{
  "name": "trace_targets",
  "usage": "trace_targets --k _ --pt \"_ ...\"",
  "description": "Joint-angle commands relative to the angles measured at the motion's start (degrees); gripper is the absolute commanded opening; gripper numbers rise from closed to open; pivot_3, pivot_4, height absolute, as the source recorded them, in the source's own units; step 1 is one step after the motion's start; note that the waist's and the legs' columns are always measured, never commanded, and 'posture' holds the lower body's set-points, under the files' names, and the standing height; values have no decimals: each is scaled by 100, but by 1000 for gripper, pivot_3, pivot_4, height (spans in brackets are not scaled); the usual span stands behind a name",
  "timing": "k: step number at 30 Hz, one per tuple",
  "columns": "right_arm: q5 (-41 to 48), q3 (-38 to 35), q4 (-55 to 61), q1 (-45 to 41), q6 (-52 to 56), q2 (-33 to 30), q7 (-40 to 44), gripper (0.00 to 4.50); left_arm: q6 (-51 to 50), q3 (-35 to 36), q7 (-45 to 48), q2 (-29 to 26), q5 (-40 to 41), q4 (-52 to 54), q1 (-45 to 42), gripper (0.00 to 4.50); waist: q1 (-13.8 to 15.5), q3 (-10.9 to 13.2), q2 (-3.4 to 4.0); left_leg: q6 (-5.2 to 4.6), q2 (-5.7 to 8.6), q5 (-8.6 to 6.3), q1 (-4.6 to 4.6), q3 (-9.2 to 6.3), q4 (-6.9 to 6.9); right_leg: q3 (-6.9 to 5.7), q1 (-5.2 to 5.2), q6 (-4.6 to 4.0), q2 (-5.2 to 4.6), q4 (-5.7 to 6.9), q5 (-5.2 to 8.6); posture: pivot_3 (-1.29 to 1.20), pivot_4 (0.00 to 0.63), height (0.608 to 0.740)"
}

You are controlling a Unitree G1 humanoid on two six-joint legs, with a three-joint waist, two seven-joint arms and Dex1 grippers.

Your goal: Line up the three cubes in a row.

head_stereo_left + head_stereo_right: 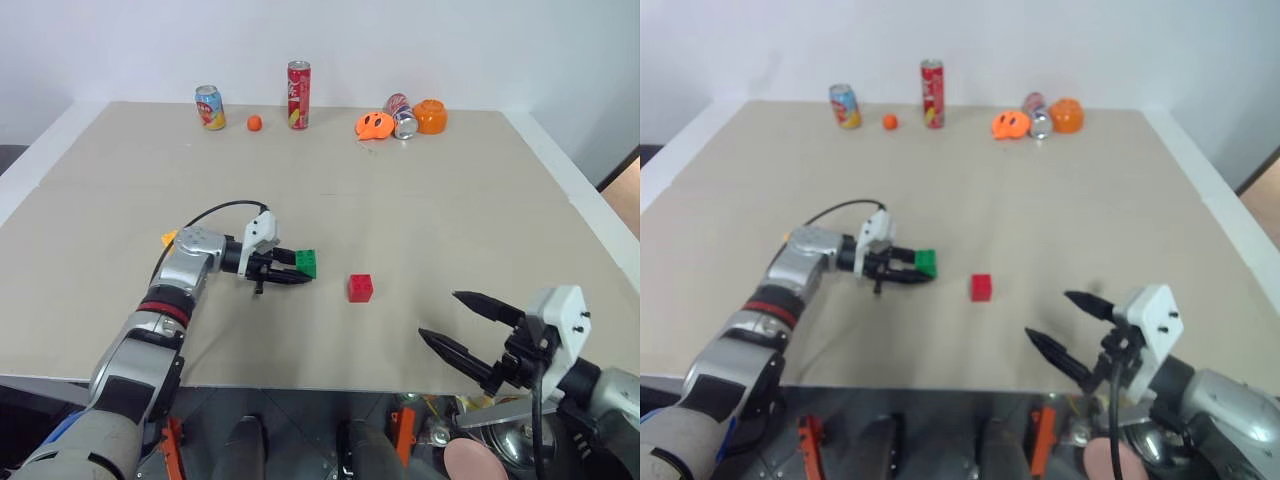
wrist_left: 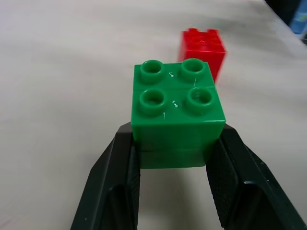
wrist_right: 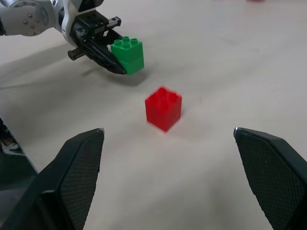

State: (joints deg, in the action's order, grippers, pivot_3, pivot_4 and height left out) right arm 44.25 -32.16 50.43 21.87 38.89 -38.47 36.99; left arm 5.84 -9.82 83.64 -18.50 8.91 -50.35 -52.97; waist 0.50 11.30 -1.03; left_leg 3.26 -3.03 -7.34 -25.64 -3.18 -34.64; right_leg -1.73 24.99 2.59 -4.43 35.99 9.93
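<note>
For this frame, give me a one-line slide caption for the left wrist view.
Left gripper clamps the green cube studs-up above the table, with the red cube just beyond it.

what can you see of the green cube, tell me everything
The green cube is a glossy plastic toy brick, seemingly two bricks stacked, with four round studs on top. It sits upright, studs up, clamped at its sides between the left pincer's two black fingers, over the tan table, slightly above it by its shadow. The red cube lies apart, just beyond it.
</note>
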Motion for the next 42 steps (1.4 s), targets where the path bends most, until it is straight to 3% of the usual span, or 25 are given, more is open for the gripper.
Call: trace_targets --k 1,8,15,22,33,42 --pt "183 -253 455 209 -127 126 -282 4500 274 -4 283 103 -56 -218 -428 1322 -6 2 -4 1 -1 0 0 0 -2 0 0 0 0 -2 0 0 150 740" --pt "-284 145 922 955 -329 393 -627 4500 1076 -87 276 113 -489 -1042 -761 1322 -21 2 -3 9 -3 -6 6 0 -3 -1 -12 -2 -1 -18 -1 0 150 740" --pt "-475 489 889 921 -473 406 -805 4500 1257 -32 -113 67 -773 -1336 -659 1322 -19 2 -6 9 -3 -6 4 3 -5 -1 -36 -2 -2 -50 -1 0 150 740" --pt "-424 518 686 606 -477 273 -748 4500 852 25 -206 51 -692 -848 -212 1322 -18 1 -6 5 -8 -3 13 1 -2 -12 -53 -1 -2 -53 -1 0 150 740" --pt "-456 755 432 262 -477 151 -687 4500 -426 109 -212 -55 -311 814 529 1322 -18 1 -6 3 -10 -8 16 0 3 -16 -56 0 -2 -53 -1 0 150 740" --pt "-417 804 333 85 -466 128 -677 4500 437 30 -380 -146 -487 772 773 1322 -17 1 -6 3 -10 -8 17 0 1 -17 -57 0 -2 -53 -1 0 150 740"
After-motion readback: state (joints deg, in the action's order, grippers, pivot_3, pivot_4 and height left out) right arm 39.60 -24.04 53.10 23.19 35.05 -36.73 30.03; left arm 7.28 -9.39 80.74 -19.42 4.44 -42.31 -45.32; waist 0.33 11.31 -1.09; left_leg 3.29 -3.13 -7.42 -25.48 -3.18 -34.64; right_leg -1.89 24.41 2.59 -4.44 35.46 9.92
